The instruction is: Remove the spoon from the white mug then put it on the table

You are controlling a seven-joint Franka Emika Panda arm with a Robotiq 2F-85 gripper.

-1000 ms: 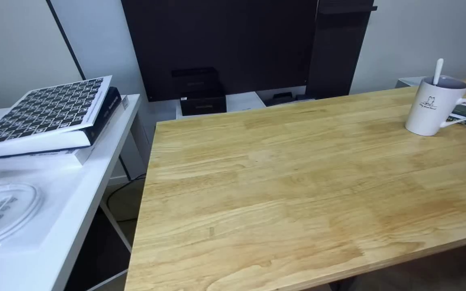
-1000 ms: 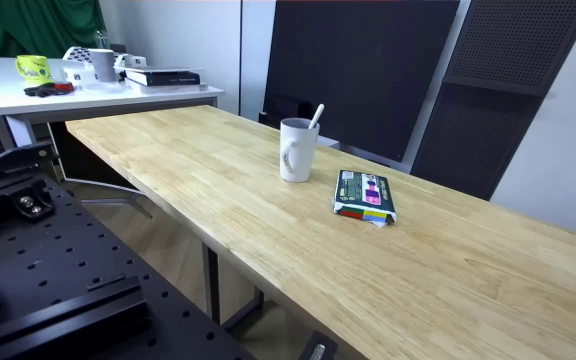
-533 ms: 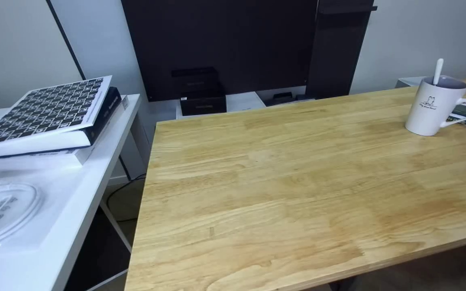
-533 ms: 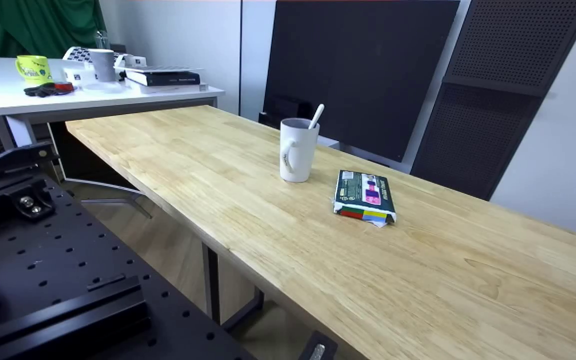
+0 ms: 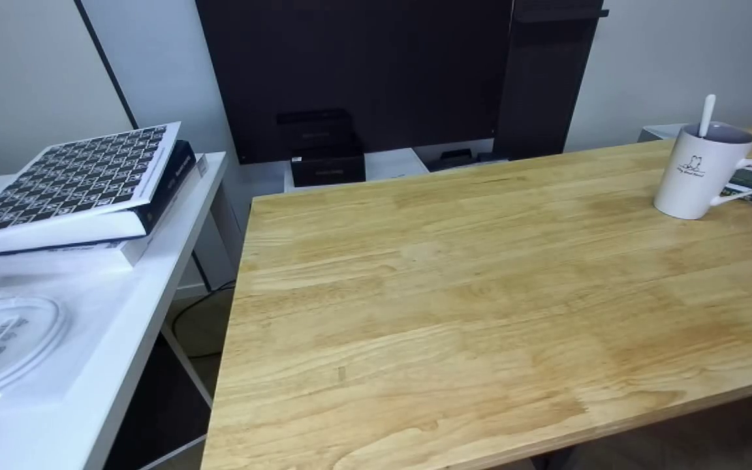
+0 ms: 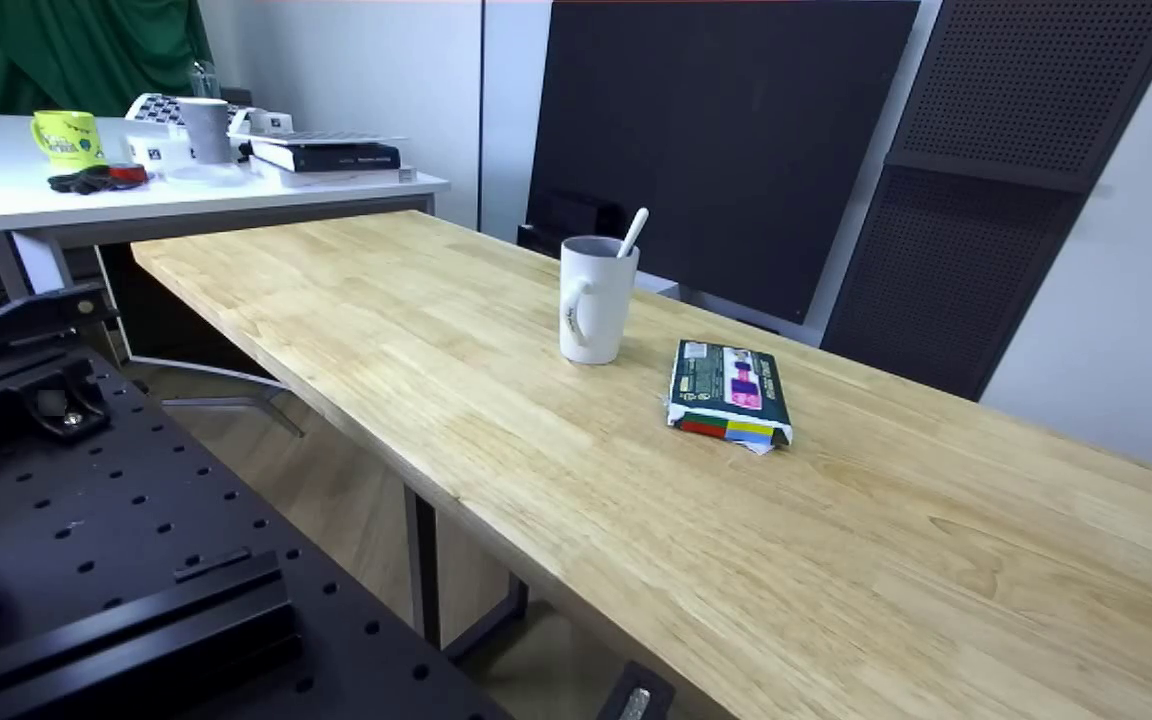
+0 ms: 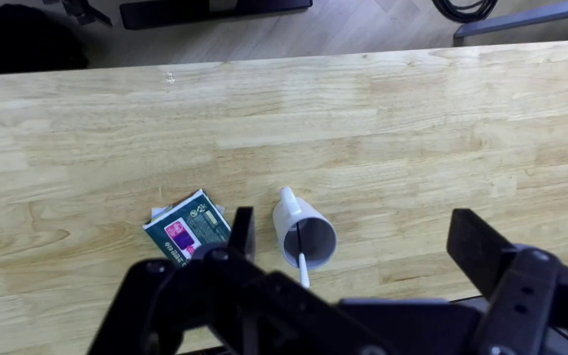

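Note:
The white mug stands upright on the light wooden table [image 5: 448,294] in both exterior views [image 5: 684,186] [image 6: 588,325]. The spoon leans inside the mug, its pale handle end above the rim, in both exterior views [image 5: 707,114] [image 6: 634,230]; its lower end is hidden there. In the wrist view the mug [image 7: 284,224] and spoon [image 7: 303,271] lie between the spread fingers, nearer the left one. A dark thin shaft shows inside the mug. My gripper [image 7: 353,217] is open and empty. It is out of view in both exterior views.
A dark green packet [image 6: 731,390] lies beside the mug; it also shows in the wrist view [image 7: 190,227]. A white side table [image 6: 136,205] holds books [image 5: 76,189], a yellow mug [image 6: 68,138] and a grey cup [image 6: 206,130]. A black perforated plate [image 6: 186,500] stands along the wooden table's edge.

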